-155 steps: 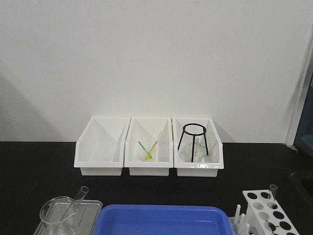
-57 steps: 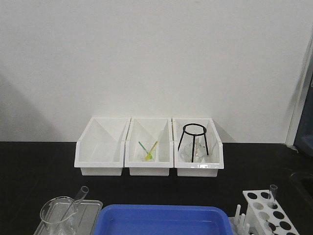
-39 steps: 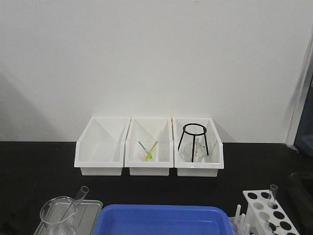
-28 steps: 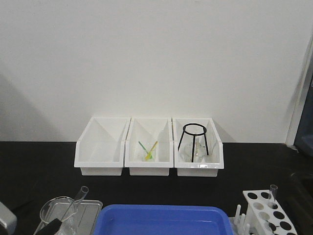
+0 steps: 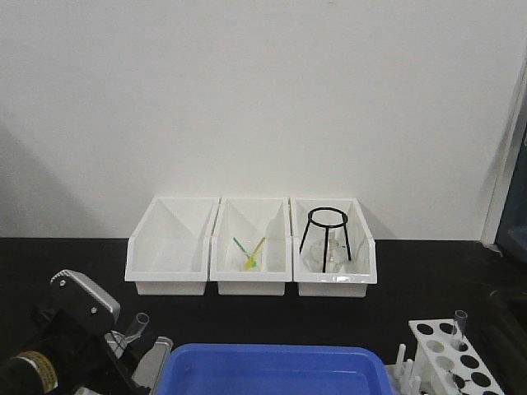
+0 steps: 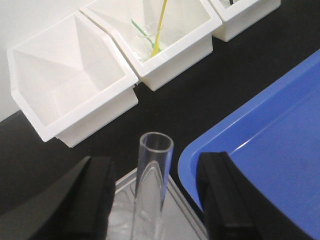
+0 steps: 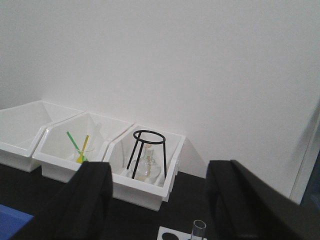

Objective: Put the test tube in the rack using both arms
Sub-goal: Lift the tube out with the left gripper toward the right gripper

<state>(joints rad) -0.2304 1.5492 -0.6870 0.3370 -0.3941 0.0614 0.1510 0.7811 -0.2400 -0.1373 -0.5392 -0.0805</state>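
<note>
A clear test tube (image 6: 151, 190) leans with its open mouth up in a beaker on a grey tray (image 6: 185, 210). In the left wrist view my left gripper (image 6: 157, 167) is open, with one black finger on each side of the tube and a gap on both sides. In the front view the left arm (image 5: 70, 341) covers the beaker, and only the tube's top (image 5: 137, 322) shows. The white rack (image 5: 449, 358) stands at the bottom right with one tube (image 5: 459, 322) in it. My right gripper (image 7: 160, 170) is open and empty, short of that rack tube (image 7: 198, 230).
A blue tray (image 5: 272, 370) lies at the front middle, close to the right of the leaning tube. Three white bins (image 5: 251, 247) stand at the back: one empty, one with green and yellow sticks, one with a black tripod (image 5: 328, 234) over a flask.
My left arm has come into the front view at the bottom left and now hides the beaker. A dark shape is still at the right edge beside the rack.
</note>
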